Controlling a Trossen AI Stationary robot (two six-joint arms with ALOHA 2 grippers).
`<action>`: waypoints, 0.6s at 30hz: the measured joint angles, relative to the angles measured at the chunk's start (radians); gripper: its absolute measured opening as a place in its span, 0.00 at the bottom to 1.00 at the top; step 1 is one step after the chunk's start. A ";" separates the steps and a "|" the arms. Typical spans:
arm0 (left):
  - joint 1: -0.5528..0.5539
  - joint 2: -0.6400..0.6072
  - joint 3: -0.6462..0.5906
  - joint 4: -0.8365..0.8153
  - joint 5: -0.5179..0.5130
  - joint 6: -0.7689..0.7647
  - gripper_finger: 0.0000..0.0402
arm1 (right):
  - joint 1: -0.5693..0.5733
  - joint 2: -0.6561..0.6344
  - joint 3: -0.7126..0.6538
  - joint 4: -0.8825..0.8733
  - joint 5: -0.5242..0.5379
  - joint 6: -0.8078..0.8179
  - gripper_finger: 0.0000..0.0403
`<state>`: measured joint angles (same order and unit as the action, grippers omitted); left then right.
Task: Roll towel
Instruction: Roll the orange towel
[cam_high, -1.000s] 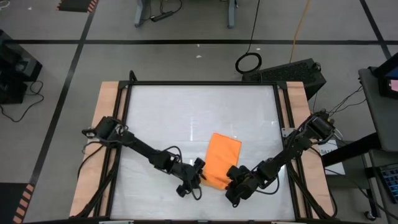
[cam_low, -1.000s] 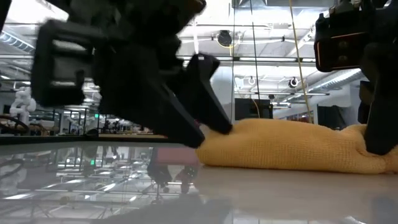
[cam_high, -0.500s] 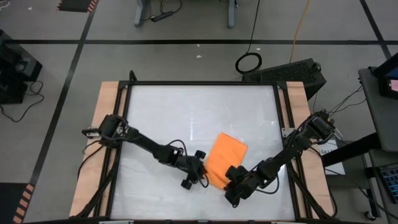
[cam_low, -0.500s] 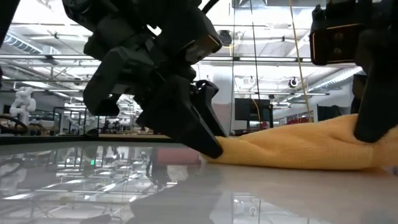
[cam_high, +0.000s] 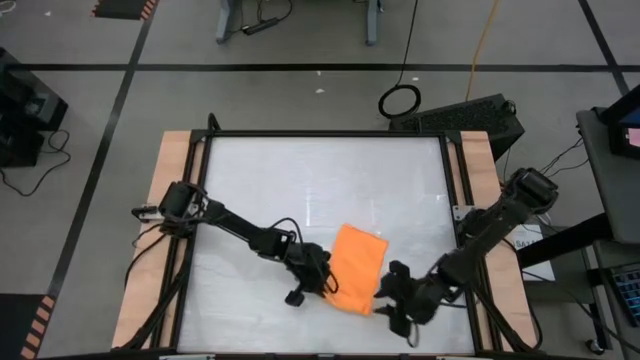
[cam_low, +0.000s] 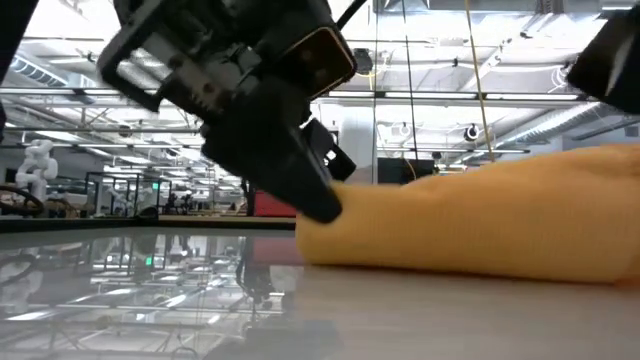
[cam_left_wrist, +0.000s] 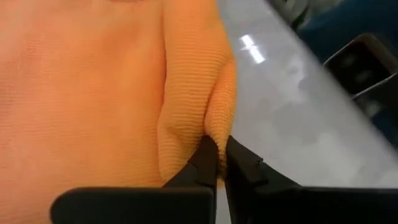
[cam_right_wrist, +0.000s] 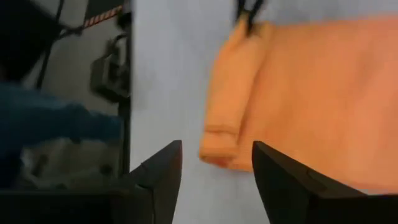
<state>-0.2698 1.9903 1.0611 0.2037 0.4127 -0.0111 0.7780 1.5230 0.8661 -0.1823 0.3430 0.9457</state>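
Top view: orange towel (cam_high: 356, 267) lies on white desk (cam_high: 260, 190), in the near half, slightly right of centre, partly folded w/ a rolled edge along its near side. Left hand (cam_high: 322, 287) sits at towel's near-left corner; wrist view shows its fingers (cam_left_wrist: 207, 163) pinched shut on a fold of the cloth edge. Right hand (cam_high: 389, 297) is just off towel's near-right corner, apart from the cloth; wrist view shows its two fingers (cam_right_wrist: 160, 171) spread wide w/ nothing between them, bare desk and the towel's rolled end (cam_right_wrist: 225, 134) ahead. Low view: towel (cam_low: 470, 215) forms a low mound on the desk, left hand (cam_low: 322, 205) touching its end; part of right arm shows at upper right corner. Both arms reach in from the desk's side rails.
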 joint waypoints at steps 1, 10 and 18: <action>0.007 0.000 0.000 0.011 0.025 -0.028 0.03 | 0.019 -0.003 0.000 0.004 0.022 -0.045 0.46; 0.082 0.000 0.000 0.042 0.158 -0.256 0.03 | 0.117 0.108 0.000 0.131 0.140 -0.307 0.44; 0.115 0.000 0.000 0.043 0.236 -0.350 0.02 | 0.109 0.261 0.066 0.156 0.333 -0.406 0.49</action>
<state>-0.1551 1.9903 1.0611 0.2467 0.6491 -0.3615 0.8868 1.7844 0.9317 -0.0263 0.6762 0.5399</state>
